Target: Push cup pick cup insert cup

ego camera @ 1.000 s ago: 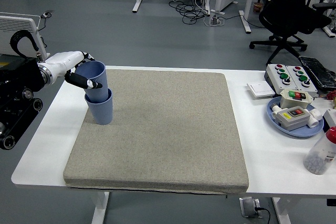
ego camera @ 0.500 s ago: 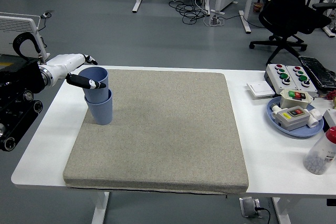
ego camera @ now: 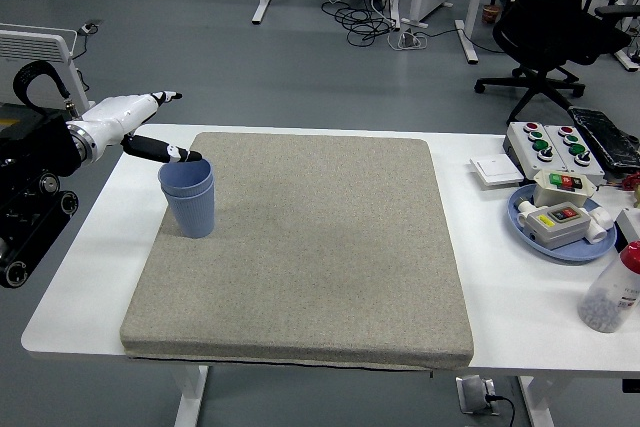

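Two blue cups (ego camera: 189,197) stand nested, one almost fully inside the other, upright on the left part of the grey mat (ego camera: 310,247). My left hand (ego camera: 152,127) hovers just above and left of the cups' rim, its fingers (ego camera: 168,152) spread and holding nothing. A thumb tip reaches over the rim's upper edge. The right arm does not show.
Right of the mat lie a white switch plate (ego camera: 493,170), a button box (ego camera: 552,145), and a blue plate (ego camera: 560,222) with control boxes on it. A bottle (ego camera: 612,289) with a red cap stands at the right edge. An office chair (ego camera: 555,17) is behind the table.
The upper cup has dropped down into the lower one. My left hand has let go of it, opened and lifted slightly up and left.
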Available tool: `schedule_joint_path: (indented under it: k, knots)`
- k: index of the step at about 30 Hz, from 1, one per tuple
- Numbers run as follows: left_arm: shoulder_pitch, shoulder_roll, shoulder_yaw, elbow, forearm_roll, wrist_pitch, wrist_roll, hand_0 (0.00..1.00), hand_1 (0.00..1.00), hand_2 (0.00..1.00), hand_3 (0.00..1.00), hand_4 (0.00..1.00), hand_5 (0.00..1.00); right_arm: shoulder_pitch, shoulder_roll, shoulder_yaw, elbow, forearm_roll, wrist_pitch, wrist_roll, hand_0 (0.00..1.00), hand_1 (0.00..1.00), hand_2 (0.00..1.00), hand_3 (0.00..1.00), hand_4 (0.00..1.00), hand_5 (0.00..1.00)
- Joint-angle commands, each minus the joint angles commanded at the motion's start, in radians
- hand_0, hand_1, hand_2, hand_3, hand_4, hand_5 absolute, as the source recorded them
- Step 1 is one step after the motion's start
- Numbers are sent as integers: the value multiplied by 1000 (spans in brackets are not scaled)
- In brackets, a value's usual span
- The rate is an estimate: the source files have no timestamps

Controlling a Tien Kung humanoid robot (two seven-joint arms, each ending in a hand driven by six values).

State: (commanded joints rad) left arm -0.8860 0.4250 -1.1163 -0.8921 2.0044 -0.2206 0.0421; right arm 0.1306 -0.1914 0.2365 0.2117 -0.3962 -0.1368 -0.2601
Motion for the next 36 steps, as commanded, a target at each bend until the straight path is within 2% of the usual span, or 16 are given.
schedule_joint_path:
  k: [2,3,8,9,10,12,14,15,17,20,22,25,28,29,31,36]
  knots:
    - [22,-2,-16,-17,-58,68,22,912,964,998,997,998,746,0,0,0,0,0,0,1,709,601,686,616,192,533]
    - [41,-4,-33,-32,-102,111,29,777,830,871,844,808,838,0,1,-3,0,4,0,2,709,602,686,616,191,534]
    - [128,-13,-117,-103,-305,302,27,777,830,871,844,808,838,1,0,-9,-1,15,-1,6,709,602,686,616,191,534]
    - [149,-17,-139,-122,-344,335,24,672,730,732,727,636,998,1,0,-12,-1,18,-1,7,709,603,686,616,191,535]
    - [183,-24,-173,-153,-390,376,19,672,730,732,727,636,998,0,0,-13,-1,20,-1,8,709,603,686,616,191,535]
    - [215,-29,-204,-178,-474,415,14,672,730,732,727,636,998,0,0,-14,-1,23,-2,9,709,603,686,616,191,535]
    - [273,-42,-254,-232,-559,411,-23,672,730,732,727,636,998,-1,1,-16,-1,31,-3,11,709,603,686,616,191,535]
    - [296,-45,-270,-253,-598,406,-39,741,800,813,776,616,998,-2,1,-16,-1,32,-4,11,709,602,686,616,190,535]
    - [343,-51,-297,-299,-682,381,-65,741,800,813,776,616,998,-2,1,-16,-1,32,-4,12,709,602,686,616,190,535]
    - [450,-71,-346,-402,-812,347,-103,741,800,813,776,616,998,-2,0,-15,-2,31,-6,13,709,602,686,616,190,535]
    - [511,-90,-375,-453,-897,339,-117,788,830,846,808,615,998,-2,-1,-17,-2,32,-6,14,709,603,686,616,189,535]
    - [626,-174,-466,-545,-1019,336,-160,788,830,846,808,615,998,-4,-4,-19,-2,35,-8,16,709,603,686,616,189,535]
    - [719,-237,-510,-601,-1088,337,-193,790,826,835,798,617,998,-8,-2,-18,-2,40,-13,17,708,603,687,617,189,536]
    - [751,-245,-512,-615,-1095,337,-200,790,826,835,798,617,998,-9,-1,-18,-2,41,-14,17,708,603,687,617,189,536]
    - [808,-230,-482,-652,-1111,339,-222,790,826,835,798,617,998,-9,-1,-18,0,37,-15,17,708,603,687,617,189,536]
    - [875,-201,-444,-704,-1072,332,-212,800,833,839,808,619,998,-12,1,-22,2,29,-16,19,708,603,686,616,187,541]
